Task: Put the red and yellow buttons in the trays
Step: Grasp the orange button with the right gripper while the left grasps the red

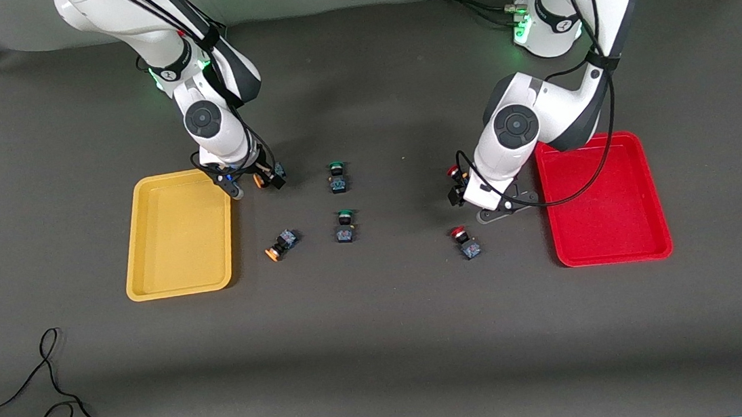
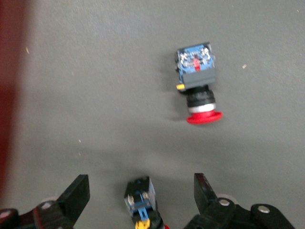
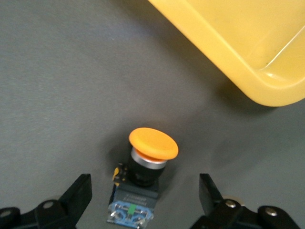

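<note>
Right gripper [image 3: 143, 202]: fingers wide, straddling orange-capped push-button switch [image 3: 142, 179] lying just beside shallow yellow plastic tray [image 1: 177, 235]; cap points toward tray.
Left gripper [image 2: 141, 198]: fingers wide above red-capped black-and-blue switch [image 2: 140, 200], near shallow red plastic tray [image 1: 605, 199].
</note>
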`<action>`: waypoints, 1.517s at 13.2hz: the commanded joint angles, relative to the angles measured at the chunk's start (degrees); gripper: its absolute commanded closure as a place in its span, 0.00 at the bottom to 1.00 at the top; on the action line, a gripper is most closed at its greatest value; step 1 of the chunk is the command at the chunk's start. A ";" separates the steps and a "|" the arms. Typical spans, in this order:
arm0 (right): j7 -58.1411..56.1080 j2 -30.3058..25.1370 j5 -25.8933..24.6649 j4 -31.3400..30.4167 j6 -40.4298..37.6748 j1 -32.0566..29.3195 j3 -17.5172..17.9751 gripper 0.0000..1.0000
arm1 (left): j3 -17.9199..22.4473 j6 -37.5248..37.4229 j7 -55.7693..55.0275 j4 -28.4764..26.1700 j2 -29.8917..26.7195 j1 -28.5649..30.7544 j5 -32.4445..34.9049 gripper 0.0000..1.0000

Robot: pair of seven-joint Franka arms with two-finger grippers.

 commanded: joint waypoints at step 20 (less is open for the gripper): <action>-46.93 -10.76 1.24 3.35 -20.00 -0.97 -27.70 0.97 | 1.30 -0.21 -5.81 -2.18 -2.98 -3.29 2.70 1.00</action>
